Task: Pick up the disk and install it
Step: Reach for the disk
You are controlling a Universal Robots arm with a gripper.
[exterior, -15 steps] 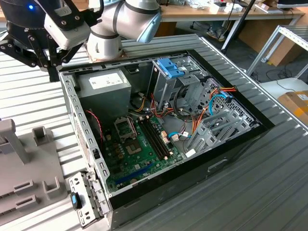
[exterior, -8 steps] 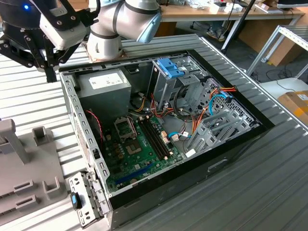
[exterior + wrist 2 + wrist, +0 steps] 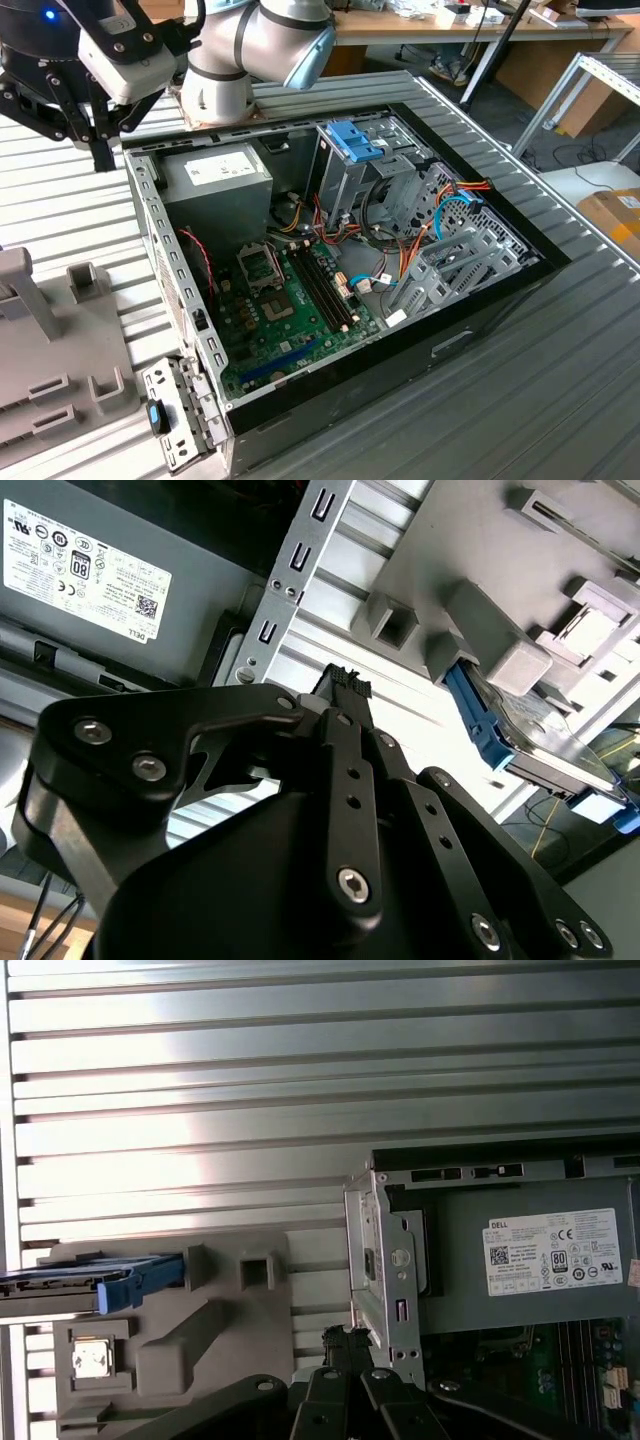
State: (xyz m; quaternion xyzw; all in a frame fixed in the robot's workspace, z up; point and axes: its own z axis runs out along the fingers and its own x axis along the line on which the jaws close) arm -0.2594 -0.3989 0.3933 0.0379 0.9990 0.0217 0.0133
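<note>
Step in hand, as judged: approach to pick-up. Nothing has been grasped and nothing installed yet.

The gripper (image 3: pixel 342 683) is seen w/ its tips brought together, jaws closed or very nearly so, and nothing is held btwn them. In both wrist views the tips hang just beside the metal edge of the open PC case (image 3: pixel 480 330), near the corner where the power-supply box (image 3: pixel 215 180) sits.

The disk (image 3: pixel 555 750) is found outside the case. It is stood on edge in a slot of the grey fixture (image 3: pixel 230 1330), w/ its blue rails showing, well apart from the gripper. The fixture lies on the ribbed metal table (image 3: pixel 560 400), at the exterior view's left of the case.

Inside the case, 1 metal cage (image 3: pixel 345 190) topped by a blue latch (image 3: pixel 355 140) is seen. No disk is seen in it. Which bay is meant for the disk cannot be told.

What a grasp calls for, as judged:
- jaws to be opened wider than the disk is thick
- tips to be brought over the fixture slot and lined up w/ the disk's 2 flat faces
- blue rails to be left free, since they prob. guide it into a bay
- a straight lift out of the slot, so the disk is not jammed

Labels: 1 white sticker w/ black print, a row of cert. marks and a small square code is carried on the power-supply box. A label is shown faintly on the disk's face, too small to be made out.
</note>
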